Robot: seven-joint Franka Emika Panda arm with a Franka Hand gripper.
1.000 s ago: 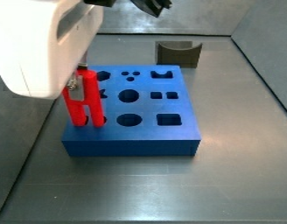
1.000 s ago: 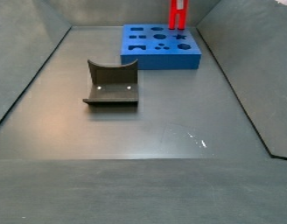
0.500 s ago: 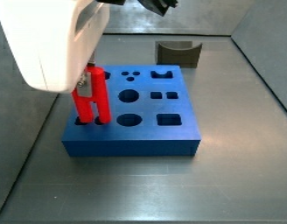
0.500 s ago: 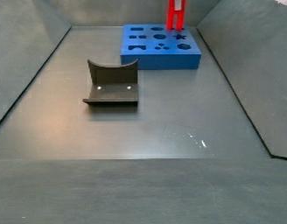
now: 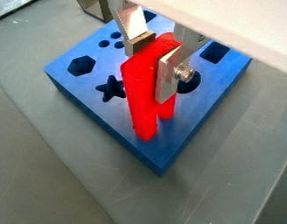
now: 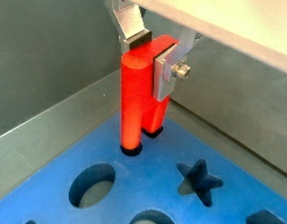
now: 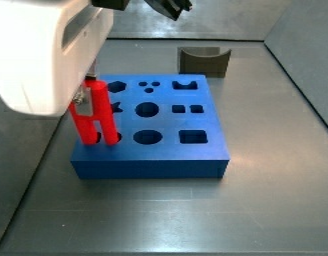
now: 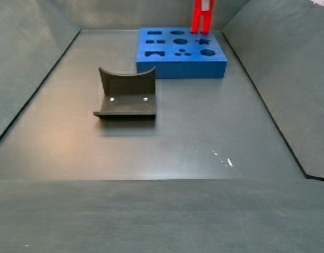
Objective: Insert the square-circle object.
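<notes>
The square-circle object [image 7: 93, 122] is a bright red two-pronged piece standing upright at the near left corner of the blue block [image 7: 153, 168]. It also shows in a side view [image 8: 202, 18] at the block's [image 8: 178, 67] far right corner. My gripper [image 7: 89, 99] is shut on its upper part. In both wrist views the silver fingers clamp the red piece [image 5: 146, 101] [image 6: 134, 96] from two sides, the gripper [image 5: 154, 59] [image 6: 152, 54] right above the block [image 5: 199, 107] [image 6: 146, 175]. The prongs' lower ends are just over dark holes in the block's top.
The dark grey fixture [image 8: 125, 94] with a curved notch stands on the floor apart from the block, and also shows in a side view [image 7: 203, 60]. The block has several other shaped holes, among them a star [image 6: 199, 175]. Grey walls [image 8: 277, 59] enclose the floor.
The gripper with the red piece swayed a little to the right and came back left, ending about where it was a second ago. The prong ends stayed at the block's holes.
</notes>
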